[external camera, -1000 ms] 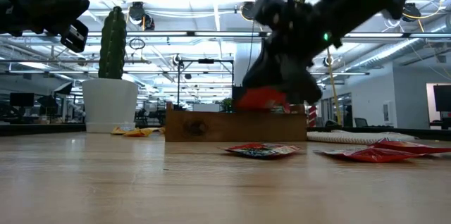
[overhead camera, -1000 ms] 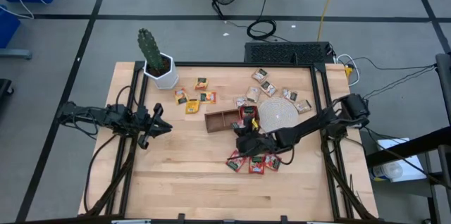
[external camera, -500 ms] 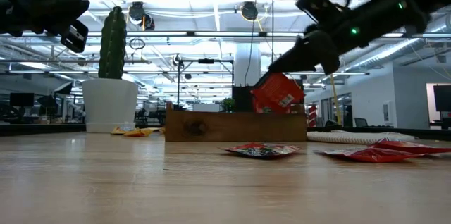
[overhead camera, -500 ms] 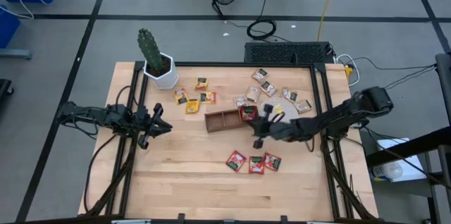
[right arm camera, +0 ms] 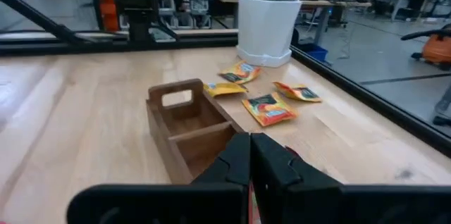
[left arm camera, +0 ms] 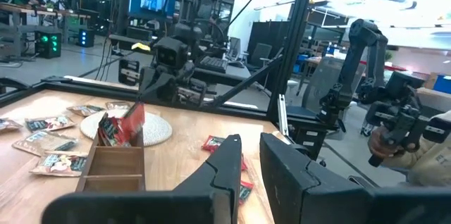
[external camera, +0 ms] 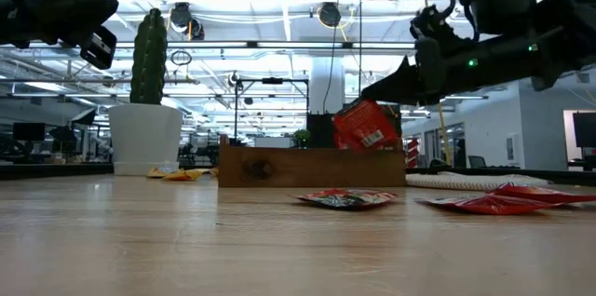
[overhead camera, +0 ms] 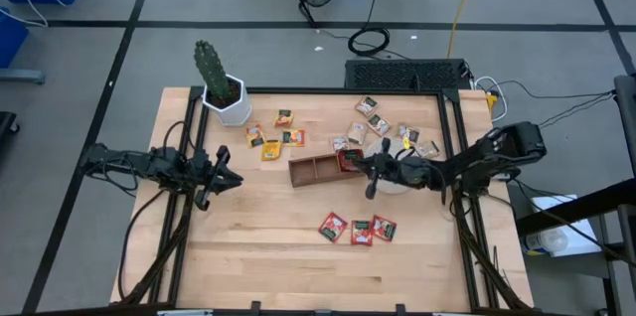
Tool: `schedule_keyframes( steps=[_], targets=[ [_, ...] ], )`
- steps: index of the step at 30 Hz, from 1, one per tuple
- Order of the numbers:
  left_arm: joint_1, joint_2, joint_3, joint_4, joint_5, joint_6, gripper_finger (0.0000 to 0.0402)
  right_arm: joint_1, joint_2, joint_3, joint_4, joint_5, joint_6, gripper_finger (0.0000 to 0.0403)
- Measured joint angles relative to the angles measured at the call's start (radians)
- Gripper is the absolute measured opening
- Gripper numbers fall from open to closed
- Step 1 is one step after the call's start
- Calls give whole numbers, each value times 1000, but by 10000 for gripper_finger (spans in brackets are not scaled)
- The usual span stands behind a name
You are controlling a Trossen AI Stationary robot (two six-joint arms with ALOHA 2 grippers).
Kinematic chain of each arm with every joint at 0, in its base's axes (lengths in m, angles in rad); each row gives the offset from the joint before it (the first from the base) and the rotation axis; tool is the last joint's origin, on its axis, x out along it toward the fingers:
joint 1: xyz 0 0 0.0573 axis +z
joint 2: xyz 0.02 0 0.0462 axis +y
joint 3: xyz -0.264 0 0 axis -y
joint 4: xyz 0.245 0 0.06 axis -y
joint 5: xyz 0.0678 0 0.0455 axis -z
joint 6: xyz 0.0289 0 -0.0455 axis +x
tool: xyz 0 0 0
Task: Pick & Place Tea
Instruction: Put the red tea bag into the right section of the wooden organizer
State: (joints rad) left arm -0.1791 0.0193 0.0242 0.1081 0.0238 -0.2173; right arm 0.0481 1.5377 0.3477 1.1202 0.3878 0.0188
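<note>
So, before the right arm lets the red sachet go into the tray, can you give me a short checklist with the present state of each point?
1. Right gripper shut on the red tea sachet: ok.
2. Sachet over the wooden tray, at its end nearest the round disc: ok.
3. Sachet fully down inside the compartment: not ok, it stands tilted above the rim.
4. Which compartment lies below: cannot tell exactly.
5. Left gripper away from the tray, at the table's left side: ok.
6. Three red sachets on the table not in the way: ok.
</note>
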Motion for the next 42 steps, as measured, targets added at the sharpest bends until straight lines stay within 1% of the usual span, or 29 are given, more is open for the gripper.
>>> schedule_keyframes(
  steps=[7,13,19,28,32,36,42],
  targets=[
    [0,0,0,-1,0,0,58,-31,72,0,82,0,18,0],
    [0,0,0,-1,0,0,58,-73,146,0,123,3,67,0],
    [0,0,0,-1,0,0,58,-82,215,1,195,6,73,0],
    [0,0,0,0,0,0,58,-80,205,1,219,6,-1,0],
    [0,0,0,0,0,0,58,-80,205,1,216,7,0,3],
    [0,0,0,-1,0,0,58,-80,205,1,215,8,2,27],
    [0,0,0,0,0,0,58,-80,205,1,224,9,-8,101]
  ],
)
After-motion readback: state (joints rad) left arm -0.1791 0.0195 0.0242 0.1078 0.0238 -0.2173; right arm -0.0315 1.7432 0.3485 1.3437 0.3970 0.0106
